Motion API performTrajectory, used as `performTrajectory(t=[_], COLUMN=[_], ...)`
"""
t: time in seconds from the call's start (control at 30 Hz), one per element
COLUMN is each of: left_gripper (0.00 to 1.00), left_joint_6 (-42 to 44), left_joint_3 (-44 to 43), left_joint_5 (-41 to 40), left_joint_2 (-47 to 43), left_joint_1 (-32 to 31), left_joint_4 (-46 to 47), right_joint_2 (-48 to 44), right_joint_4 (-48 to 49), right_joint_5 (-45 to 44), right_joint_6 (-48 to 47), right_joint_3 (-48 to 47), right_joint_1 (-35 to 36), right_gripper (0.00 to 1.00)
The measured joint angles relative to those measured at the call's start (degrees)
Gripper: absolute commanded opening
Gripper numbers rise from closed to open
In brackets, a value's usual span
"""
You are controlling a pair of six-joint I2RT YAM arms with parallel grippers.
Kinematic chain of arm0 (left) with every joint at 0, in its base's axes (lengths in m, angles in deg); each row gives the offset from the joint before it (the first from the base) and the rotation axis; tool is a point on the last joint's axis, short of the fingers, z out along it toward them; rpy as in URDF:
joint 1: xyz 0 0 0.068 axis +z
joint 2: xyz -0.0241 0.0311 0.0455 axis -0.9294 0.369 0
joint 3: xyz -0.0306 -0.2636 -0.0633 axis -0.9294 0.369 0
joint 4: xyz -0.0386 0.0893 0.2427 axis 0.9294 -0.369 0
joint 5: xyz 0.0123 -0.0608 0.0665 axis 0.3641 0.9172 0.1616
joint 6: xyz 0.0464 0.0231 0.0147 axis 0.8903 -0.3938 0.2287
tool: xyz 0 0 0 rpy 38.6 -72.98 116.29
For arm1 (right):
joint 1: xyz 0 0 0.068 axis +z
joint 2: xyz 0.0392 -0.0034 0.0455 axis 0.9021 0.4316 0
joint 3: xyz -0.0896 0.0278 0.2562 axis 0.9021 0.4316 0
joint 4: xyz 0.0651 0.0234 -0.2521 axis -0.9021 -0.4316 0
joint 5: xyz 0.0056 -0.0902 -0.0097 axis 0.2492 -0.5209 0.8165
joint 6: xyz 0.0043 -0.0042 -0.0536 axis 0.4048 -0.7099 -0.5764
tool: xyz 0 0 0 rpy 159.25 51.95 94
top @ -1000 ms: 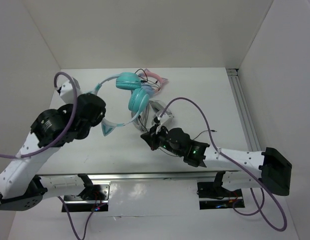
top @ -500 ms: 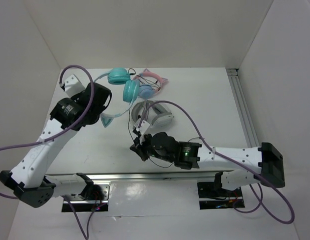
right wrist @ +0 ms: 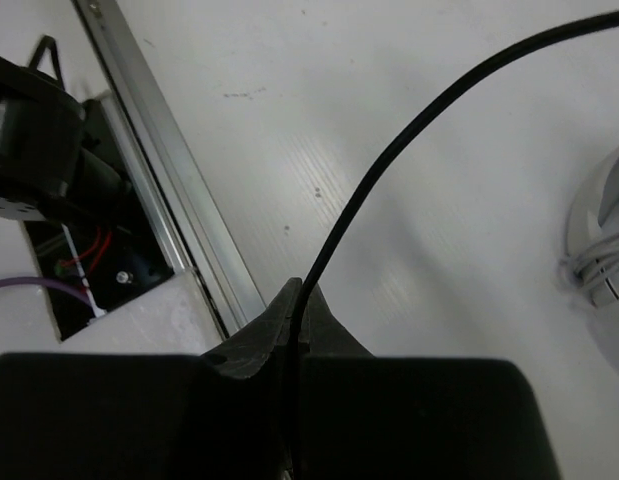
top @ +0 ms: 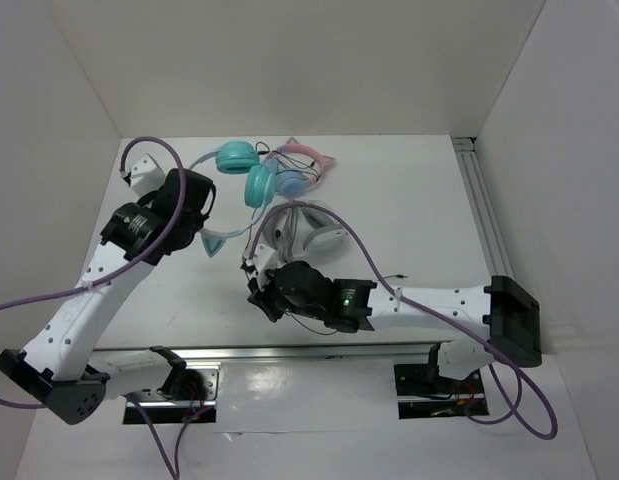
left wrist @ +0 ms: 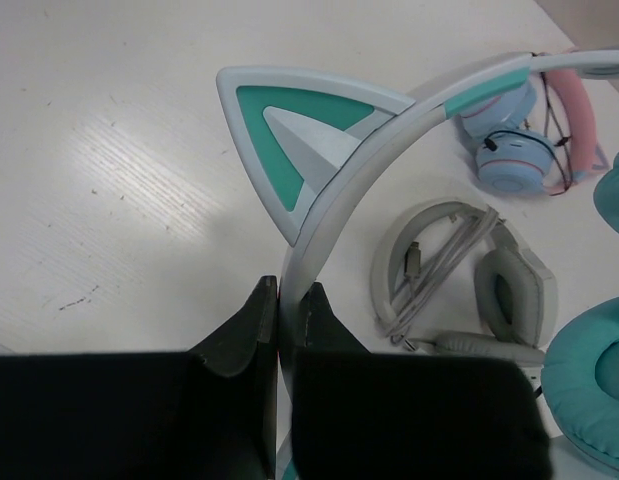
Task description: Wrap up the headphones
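A white table point(top: 409, 200) sits between white walls, with a metal rail point(top: 289, 352) along its near edge. From above, both arms' wrists cover their own jaws, so the grips show only in the wrist views. There the teal cups are cut off at the right edge, and the black cable point(right wrist: 389, 170) leaves the frame at the top right. Where it joins a cup cannot be traced.

Three sets are in view:
- the headphones point(top: 251, 172)
- the blue-and-pink pair point(top: 294, 178) just beside them
- the grey-white pair point(top: 311, 236) nearer the arms

The left jaws are pressed onto the white headband point(left wrist: 334, 210) just below one cat ear point(left wrist: 289, 125). The right jaws are pinched on the cable, well apart from the cups.
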Motion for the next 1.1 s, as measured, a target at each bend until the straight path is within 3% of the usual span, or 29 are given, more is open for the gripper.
performTrajectory(t=[0.3, 0.6, 1.1], left_gripper=[0.0, 0.0, 0.0], left_joint_6=[0.59, 2.12, -4.66], left_joint_3=[7.76, 12.68, 14.43], left_joint_5=[1.09, -0.68, -6.29], left_joint_2=[-0.15, 2.08, 3.93], left_joint_1=[1.64, 0.33, -20.15], left_joint_4=[1.66, 3.54, -4.98], right_joint_2=[0.83, 0.72, -4.26], right_joint_4=[0.79, -3.08, -15.43], right_joint_5=[9.31, 11.43, 10.16], right_joint_6=[-1.53, -5.38, -13.68], right_joint_3=[-3.52, -10.36, -13.68], right_joint_1=[-3.87, -5.81, -13.75], right_gripper=[0.0, 0.0, 0.0])
